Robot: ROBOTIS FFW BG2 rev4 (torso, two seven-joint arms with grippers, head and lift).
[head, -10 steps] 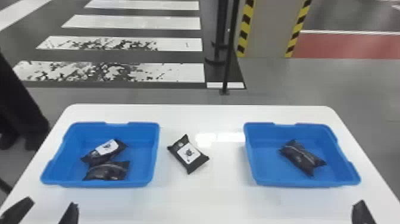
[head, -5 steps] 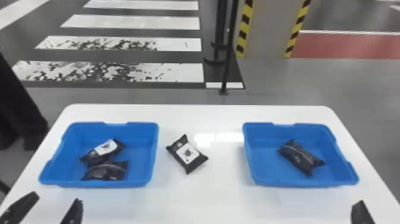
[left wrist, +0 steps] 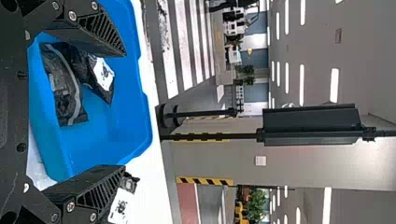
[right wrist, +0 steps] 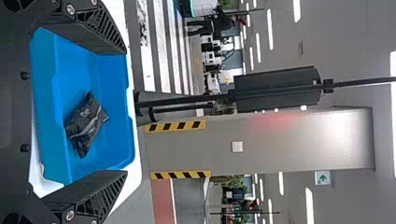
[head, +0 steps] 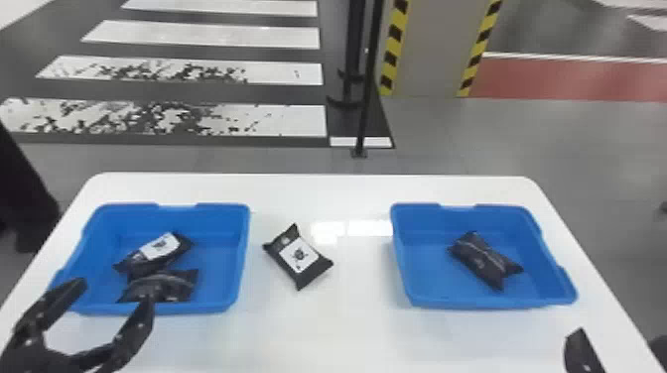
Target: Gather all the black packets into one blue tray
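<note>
In the head view my left gripper (head: 116, 292) is open at the near edge of the left blue tray (head: 213, 306), nothing between its fingers. That tray holds a packet with a white label (head: 160, 247) and a plain-side-up packet (head: 164, 286), touching. A labelled black packet (head: 299, 257) lies on the table between the trays. One packet (head: 484, 260) lies in the right blue tray (head: 496, 300). My right gripper (head: 580, 352) is at the lower right. In the left wrist view, the left gripper (left wrist: 123, 112) stands open; in the right wrist view, the right gripper (right wrist: 126, 114) does too.
The white table (head: 322, 193) has rounded far corners. Behind it a black pole (head: 367, 99) stands on the floor near a grey pillar (head: 432, 49) with yellow-black stripes. Dark legs of a person show at the far left.
My left gripper has moved forward and to the right, toward the left tray's near edge, and more of it shows. The right gripper, the packets and the trays look almost unchanged.
</note>
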